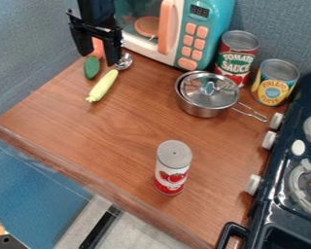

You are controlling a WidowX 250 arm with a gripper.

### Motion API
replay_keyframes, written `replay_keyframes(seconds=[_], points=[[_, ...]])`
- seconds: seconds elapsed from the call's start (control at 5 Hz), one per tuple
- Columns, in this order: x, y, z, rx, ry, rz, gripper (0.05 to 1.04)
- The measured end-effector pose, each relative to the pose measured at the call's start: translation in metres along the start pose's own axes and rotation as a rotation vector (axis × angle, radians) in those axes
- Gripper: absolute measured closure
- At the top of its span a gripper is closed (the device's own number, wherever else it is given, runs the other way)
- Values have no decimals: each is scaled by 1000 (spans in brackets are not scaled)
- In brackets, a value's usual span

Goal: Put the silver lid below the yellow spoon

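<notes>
Round shiny silver lid point(196, 97) likely light, stiff, slick; pinch small central knob point(211, 88), shape hard to make out; black two-finger gripper point(99, 59) spread.

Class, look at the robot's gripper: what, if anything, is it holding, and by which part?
Nothing, as far as can be seen: the gripper has its fingers apart, and the orange object between them seems to lie behind.

Soft, fairly even light leaves small bright glints on the silver lid point(200, 97).
</notes>
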State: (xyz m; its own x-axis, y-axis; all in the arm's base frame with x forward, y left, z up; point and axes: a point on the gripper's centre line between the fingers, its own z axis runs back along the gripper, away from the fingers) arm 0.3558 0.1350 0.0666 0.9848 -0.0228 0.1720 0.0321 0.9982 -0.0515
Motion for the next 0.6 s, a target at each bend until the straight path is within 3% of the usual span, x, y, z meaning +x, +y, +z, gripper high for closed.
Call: replay_keyframes(seconds=[0.2, 0.4, 0.6], points=[[-4, 0, -11, -13, 31, 0, 84], [2, -28, -16, -6, 63, -183, 84], [13, -80, -16, -29, 75, -434, 84]])
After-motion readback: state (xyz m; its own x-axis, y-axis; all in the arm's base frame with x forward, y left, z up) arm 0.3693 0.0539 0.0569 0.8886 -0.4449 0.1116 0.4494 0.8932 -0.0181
